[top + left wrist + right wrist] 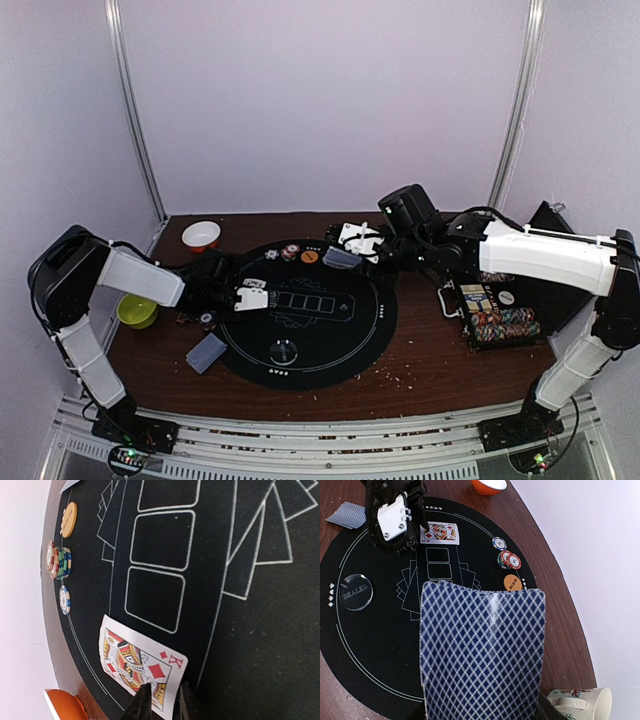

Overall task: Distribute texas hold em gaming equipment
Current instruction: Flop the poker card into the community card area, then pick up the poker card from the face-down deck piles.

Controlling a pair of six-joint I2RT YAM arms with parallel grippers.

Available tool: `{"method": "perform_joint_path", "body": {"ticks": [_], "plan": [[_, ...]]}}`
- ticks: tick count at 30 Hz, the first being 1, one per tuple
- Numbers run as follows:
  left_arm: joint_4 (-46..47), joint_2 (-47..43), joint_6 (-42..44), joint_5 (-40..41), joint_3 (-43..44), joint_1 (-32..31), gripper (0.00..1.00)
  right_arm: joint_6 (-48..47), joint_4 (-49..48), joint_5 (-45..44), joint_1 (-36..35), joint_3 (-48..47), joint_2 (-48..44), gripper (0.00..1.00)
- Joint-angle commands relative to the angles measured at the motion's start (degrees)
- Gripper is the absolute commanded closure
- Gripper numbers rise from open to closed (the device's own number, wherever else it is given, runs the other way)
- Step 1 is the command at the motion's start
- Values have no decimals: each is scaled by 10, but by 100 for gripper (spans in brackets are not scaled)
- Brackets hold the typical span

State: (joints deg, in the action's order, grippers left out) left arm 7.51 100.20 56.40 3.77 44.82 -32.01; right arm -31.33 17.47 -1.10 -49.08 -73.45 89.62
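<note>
A king of diamonds lies face up on the black mat, also seen from the right wrist as the king. My left gripper stands over its near edge, jaws a little apart with the card's edge between them. My right gripper is shut on a deck with blue diamond backs, held above the mat's far side. A striped chip stack, a single chip and an orange disc sit at the mat's far rim. The clear dealer disc lies near the front.
Face-down cards lie on the wood left of the mat. A white-and-orange bowl and a green cup stand at the left, a white mug at the back. An open chip case is on the right.
</note>
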Motion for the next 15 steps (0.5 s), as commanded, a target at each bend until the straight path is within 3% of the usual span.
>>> {"method": "perform_joint_path", "body": {"ticks": [1,7,11,15], "plan": [[-84,-3,-12,-21,-3,-19,74,1,-4,-10,4,8,-20,53],[-111,-24,-45,-5,11,-31,67,1,-3,-9,4,5,-19,53],[-135,-81,-92,-45,34,-31,63,0,-3,-8,4,2,-18,53],[-151,-161,-187,-122,76,-30,48,1,-3,-2,3,1,-17,53]]}}
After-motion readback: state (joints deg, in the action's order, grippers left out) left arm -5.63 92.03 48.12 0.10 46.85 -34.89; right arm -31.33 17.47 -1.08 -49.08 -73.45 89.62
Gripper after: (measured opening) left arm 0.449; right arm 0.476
